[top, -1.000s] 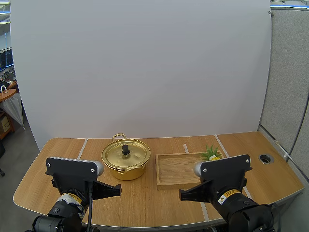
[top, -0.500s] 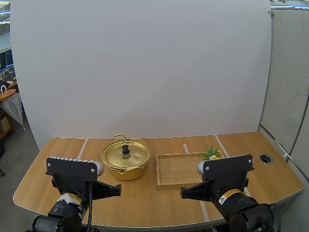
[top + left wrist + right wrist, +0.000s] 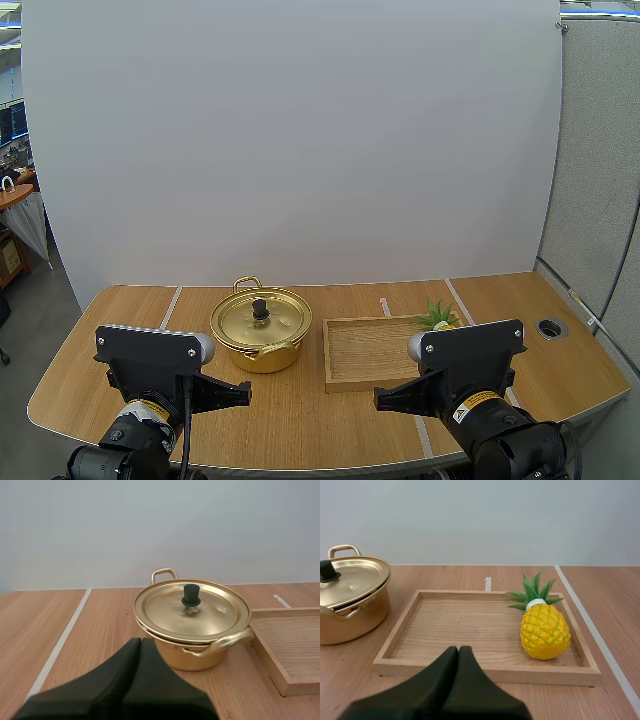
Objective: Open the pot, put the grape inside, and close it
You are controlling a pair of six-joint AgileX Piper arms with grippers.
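A gold pot (image 3: 260, 335) with its lid (image 3: 192, 611) on and a black knob (image 3: 190, 594) stands left of centre on the table. Right of it lies a wooden tray (image 3: 365, 355), and in the tray's right end lies a small yellow pineapple (image 3: 545, 630) with green leaves; I see no grape. My left gripper (image 3: 140, 643) is shut on nothing, low over the table in front of the pot. My right gripper (image 3: 458, 651) is shut as well, in front of the tray's near rim. Both arms show in the high view, near the table's front edge.
A round cable hole (image 3: 550, 327) sits in the table at the far right. Pale tape lines (image 3: 60, 642) run across the wood left of the pot and right of the tray. A white backdrop stands behind the table.
The right arm has shifted slightly to the right. The left arm, pot, tray and pineapple have not moved.
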